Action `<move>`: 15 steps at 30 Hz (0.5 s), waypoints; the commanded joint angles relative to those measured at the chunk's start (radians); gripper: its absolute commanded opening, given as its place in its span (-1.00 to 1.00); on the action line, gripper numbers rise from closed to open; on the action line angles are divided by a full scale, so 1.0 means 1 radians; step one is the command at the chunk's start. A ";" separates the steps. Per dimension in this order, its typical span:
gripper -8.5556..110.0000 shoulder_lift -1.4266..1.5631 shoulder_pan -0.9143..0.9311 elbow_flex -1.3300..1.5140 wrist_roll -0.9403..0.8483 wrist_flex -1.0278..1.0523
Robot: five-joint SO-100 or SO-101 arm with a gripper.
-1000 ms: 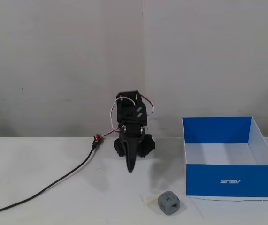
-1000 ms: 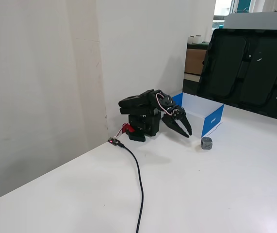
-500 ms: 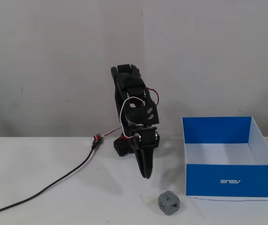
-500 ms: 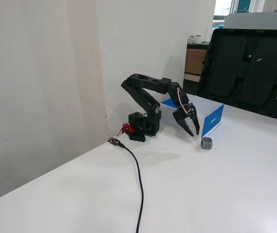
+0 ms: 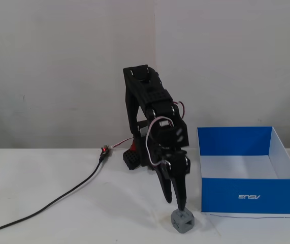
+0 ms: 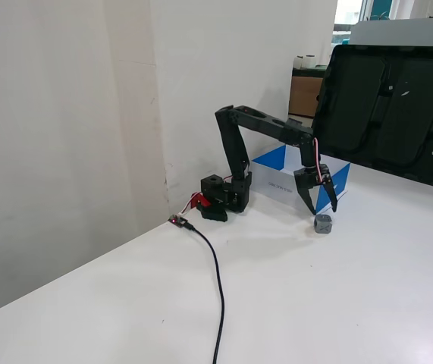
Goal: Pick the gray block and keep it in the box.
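Half a second ago the arm was hanging back from the gray block (image 5: 182, 220) with its tip a little above the table; now it's stretched out at about the same height, so the gripper (image 6: 321, 209) sits right over the block. That looks like the approach is basically done and the grab is next.

The block itself hasn't budged: it's on the white table (image 5: 58, 203) near the front edge, just beside the front-left corner of the blue box (image 5: 251, 195) in the head-on fixed view, not touching it. The box is empty.

Head-on, the fingers show as two dark prongs, so the jaws can be read as open there. The side-on fixed view shows them spread apart, straddling the space just above the block (image 6: 323, 224), nothing held yet.
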 commanded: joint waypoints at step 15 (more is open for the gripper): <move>-0.54 -0.322 -0.097 -0.295 -0.103 0.123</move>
